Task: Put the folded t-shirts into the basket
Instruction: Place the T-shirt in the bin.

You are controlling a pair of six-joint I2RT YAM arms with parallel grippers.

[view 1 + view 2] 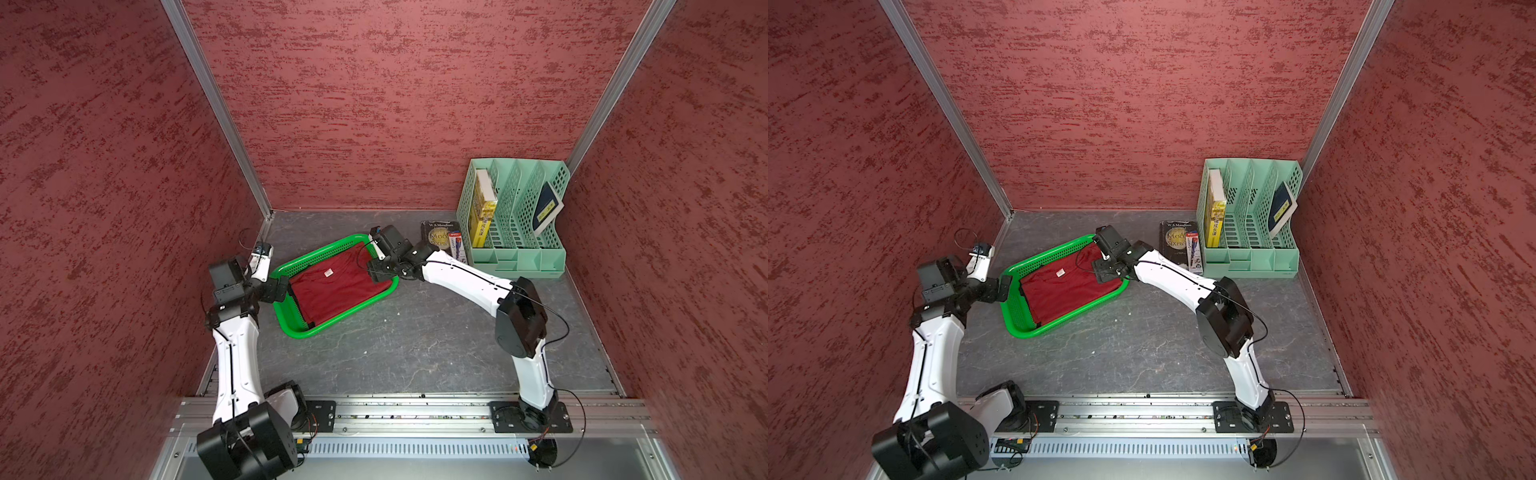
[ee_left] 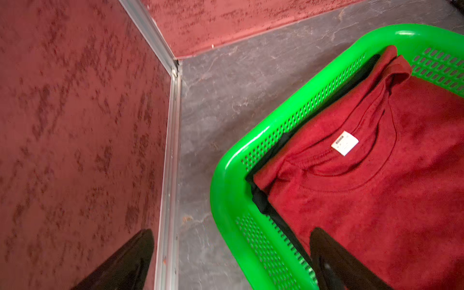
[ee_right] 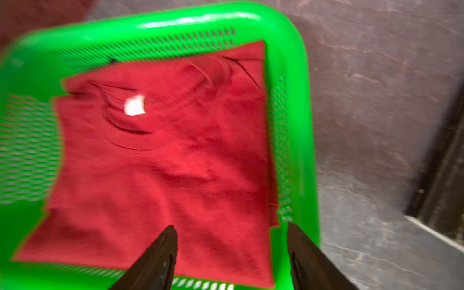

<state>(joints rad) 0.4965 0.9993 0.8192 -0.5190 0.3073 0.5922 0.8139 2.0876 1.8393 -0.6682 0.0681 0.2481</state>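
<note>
The left wrist view shows the black t-shirt (image 2: 261,200). It appears there as a thin dark edge sticking out from under the dark red t-shirt (image 2: 376,200), along the perforated wall of the green basket (image 2: 226,200). That view also gives the sharpest look at the white neck label (image 2: 344,143) inside the red collar. In the blurred right wrist view the same label (image 3: 135,105) is only a white patch.

Both top views show what the wrist cameras miss: the mint-green file organizer (image 1: 515,249) holding a yellow book (image 1: 482,216) and a dark blue one (image 1: 548,208). A dark paperback (image 1: 436,237) lies flat beside it on the grey table (image 1: 415,340).

The red t-shirt (image 1: 332,291) lies folded flat inside the basket (image 1: 291,328), collar up, with a few soft creases. It fills most of the basket floor.

The left gripper (image 2: 232,232) has its fingers spread wide and holds nothing. One finger (image 2: 334,263) is over the red cloth and the other (image 2: 135,263) is outside the basket, towards the wall panel, so the basket rim runs between them.

The right gripper (image 3: 231,227) is also parted and empty. One finger (image 3: 160,256) is above the red t-shirt (image 3: 163,175) and the other (image 3: 308,258) is over the basket's side wall (image 3: 301,125). The shirt's folded edge lies between them.
</note>
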